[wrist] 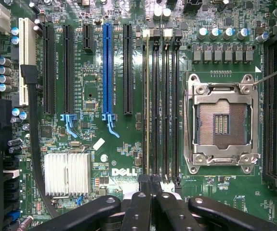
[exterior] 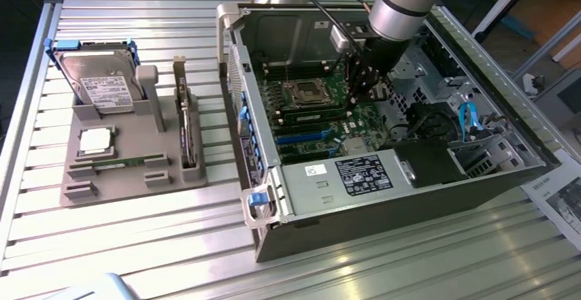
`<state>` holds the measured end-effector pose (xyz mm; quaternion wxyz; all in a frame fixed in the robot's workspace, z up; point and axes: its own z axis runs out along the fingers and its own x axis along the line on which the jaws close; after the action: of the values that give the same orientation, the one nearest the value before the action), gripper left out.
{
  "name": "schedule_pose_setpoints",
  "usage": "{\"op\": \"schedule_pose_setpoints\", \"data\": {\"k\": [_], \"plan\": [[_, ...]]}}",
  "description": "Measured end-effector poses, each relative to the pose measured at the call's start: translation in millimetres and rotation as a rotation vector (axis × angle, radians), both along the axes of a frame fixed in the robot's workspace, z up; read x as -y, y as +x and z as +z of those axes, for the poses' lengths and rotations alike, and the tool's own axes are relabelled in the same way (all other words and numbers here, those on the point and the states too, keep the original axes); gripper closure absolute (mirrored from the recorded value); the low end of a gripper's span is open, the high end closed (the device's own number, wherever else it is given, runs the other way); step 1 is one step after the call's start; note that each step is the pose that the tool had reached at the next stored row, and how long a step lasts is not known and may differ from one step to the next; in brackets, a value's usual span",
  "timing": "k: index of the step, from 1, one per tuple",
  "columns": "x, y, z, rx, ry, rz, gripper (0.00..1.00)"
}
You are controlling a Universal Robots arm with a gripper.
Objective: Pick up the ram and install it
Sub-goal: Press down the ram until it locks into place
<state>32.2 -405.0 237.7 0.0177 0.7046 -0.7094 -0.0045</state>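
Observation:
The ram point(wrist: 147, 106) shows edge-on as a thin olive-green strip standing in the memory slot closest to the black expansion slots. My gripper point(wrist: 150, 183) is shut, its two black fingers pressed together directly over one end of that strip, with nothing seen between them. Seen from the exterior camera, the arm reaches down into the open computer case and the gripper point(exterior: 363, 86) hangs just above the motherboard point(exterior: 318, 120), beside the processor socket point(exterior: 303, 94).
Three empty memory slots point(wrist: 169, 106) and the open, empty processor socket point(wrist: 223, 124) lie beside the ram. A blue slot point(wrist: 107, 67) and silver heatsink point(wrist: 67, 173) lie on its other side. Outside the case, a grey holder point(exterior: 136, 177) carries a hard drive point(exterior: 102, 82), a square chip point(exterior: 96, 141), an upright dark card point(exterior: 186, 133) and a narrow green strip point(exterior: 127, 161).

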Motion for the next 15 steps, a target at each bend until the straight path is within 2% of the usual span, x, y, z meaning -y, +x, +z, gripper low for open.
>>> {"op": "schedule_pose_setpoints", "data": {"k": [15], "plan": [[0.0, 0.0, -4.1, 0.0002, -0.0001, 0.0, 0.9]]}}
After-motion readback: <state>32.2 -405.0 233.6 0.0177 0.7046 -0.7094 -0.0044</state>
